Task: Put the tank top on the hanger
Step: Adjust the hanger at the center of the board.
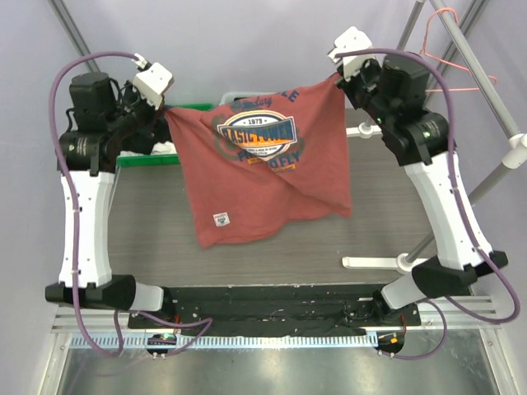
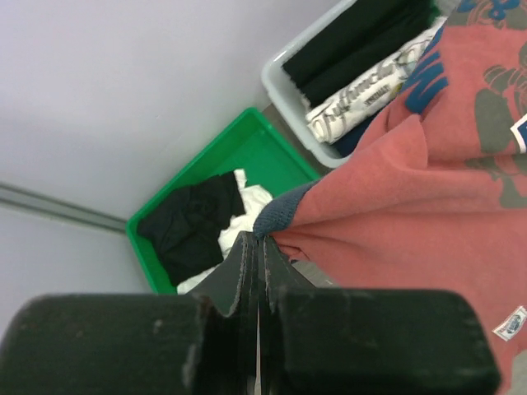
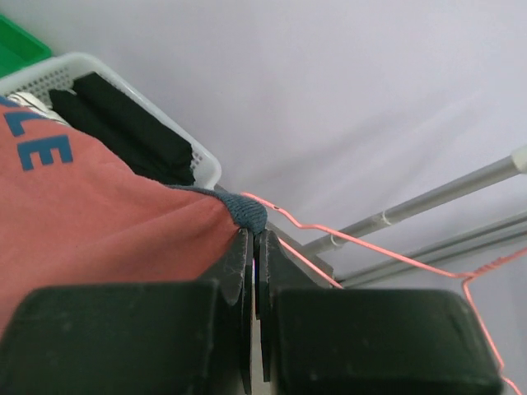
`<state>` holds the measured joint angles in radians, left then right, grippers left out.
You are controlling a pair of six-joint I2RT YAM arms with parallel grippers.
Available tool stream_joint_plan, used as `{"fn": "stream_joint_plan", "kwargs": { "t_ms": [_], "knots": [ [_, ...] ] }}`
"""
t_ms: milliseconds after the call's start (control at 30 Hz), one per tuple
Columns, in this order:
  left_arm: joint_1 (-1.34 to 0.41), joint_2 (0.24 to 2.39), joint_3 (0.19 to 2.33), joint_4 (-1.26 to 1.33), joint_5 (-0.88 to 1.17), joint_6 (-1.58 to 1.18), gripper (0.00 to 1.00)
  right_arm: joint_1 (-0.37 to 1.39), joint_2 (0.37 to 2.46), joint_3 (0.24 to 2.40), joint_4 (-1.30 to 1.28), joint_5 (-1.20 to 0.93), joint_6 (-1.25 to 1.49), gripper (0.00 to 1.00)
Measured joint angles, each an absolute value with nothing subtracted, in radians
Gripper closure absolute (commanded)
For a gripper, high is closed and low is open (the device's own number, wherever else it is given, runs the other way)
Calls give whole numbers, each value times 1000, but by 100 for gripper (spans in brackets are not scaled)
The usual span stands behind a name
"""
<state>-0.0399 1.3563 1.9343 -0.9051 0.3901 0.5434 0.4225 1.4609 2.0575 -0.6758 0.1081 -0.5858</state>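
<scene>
Your left hand (image 2: 257,240) and right hand (image 3: 254,234) each clamp a navy strap of the limp rust-red tank top (image 1: 263,173); thin pink wire hanger (image 3: 370,248) sits just beyond right hand

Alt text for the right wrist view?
The right gripper, fingers shut, pinches a navy-trimmed corner of the rust-red tank top. The pink wire hanger runs just behind it, with a white basket of black clothes upper left.

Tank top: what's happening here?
Both arms hold the tank top up, spread between them above the table. The left gripper and the right gripper are each shut on a navy-trimmed shoulder corner. The pink hanger hangs on the rack rail close beside the right gripper; the shirt is not on it yet.
</scene>
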Motion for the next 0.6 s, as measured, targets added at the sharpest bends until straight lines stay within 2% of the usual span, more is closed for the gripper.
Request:
{"fn": "stream_joint_plan", "kwargs": {
  "t_ms": [233, 433, 600],
  "knots": [
    [-38, 1411, 1959, -814, 278, 469, 100, 420, 1525, 2019, -629, 181, -577, 99],
    [-38, 1389, 2087, -807, 275, 447, 100, 411, 1473, 2041, -622, 143, -552, 99],
    [-37, 1325, 2111, -812, 257, 451, 100, 381, 1396, 2061, -619, 128, -543, 99]
  ]
}}
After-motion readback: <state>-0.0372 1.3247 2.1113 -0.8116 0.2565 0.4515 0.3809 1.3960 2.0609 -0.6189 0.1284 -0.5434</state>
